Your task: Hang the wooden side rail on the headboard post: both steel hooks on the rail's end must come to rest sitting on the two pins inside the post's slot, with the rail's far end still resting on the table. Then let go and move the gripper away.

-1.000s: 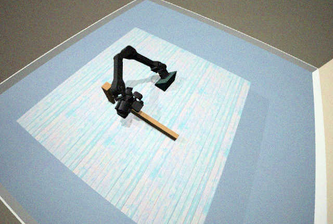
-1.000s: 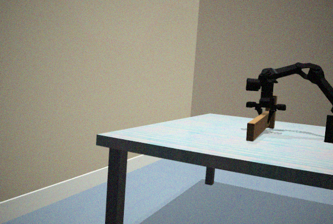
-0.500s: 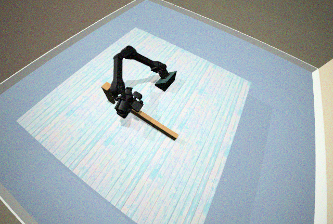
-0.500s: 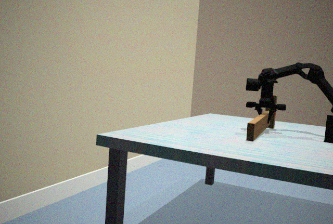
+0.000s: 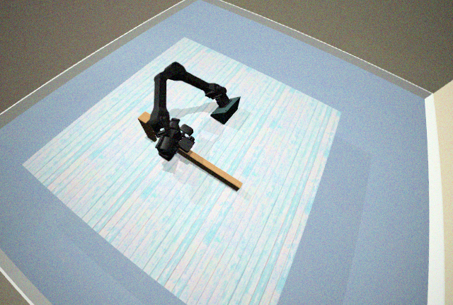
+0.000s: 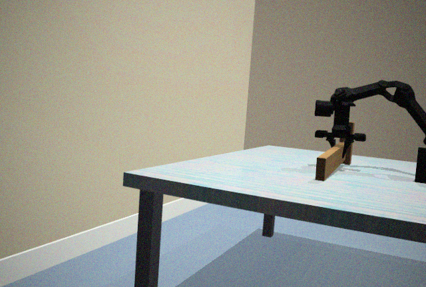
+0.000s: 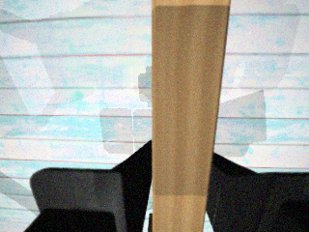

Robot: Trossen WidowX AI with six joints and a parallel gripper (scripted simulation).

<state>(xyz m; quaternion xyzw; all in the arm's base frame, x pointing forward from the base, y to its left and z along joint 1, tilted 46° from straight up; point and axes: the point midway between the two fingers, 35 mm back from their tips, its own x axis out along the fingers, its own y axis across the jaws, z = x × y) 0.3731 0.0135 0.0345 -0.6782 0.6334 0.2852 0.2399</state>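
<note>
The wooden side rail [image 5: 211, 167] [image 6: 331, 164] [image 7: 185, 97] stands on its narrow edge, its far end at or very close to the table top. My gripper [image 5: 180, 142] [image 6: 338, 152] [image 7: 170, 144] is shut on the rail near the post end, one finger on each side. The headboard post [image 5: 145, 115] [image 6: 351, 144] stands upright just beyond the gripper, roughly in line with the rail. The steel hooks, the slot and its pins are hidden behind the gripper and arm, so I cannot tell whether the hooks touch the pins.
The arm's base [image 5: 225, 110] [image 6: 420, 165] stands on the table [image 5: 219, 243] [image 6: 240, 170], to one side of the rail and post. The arm [image 5: 159, 93] [image 6: 364, 92] arches over from the base and passes close to the post in the top view.
</note>
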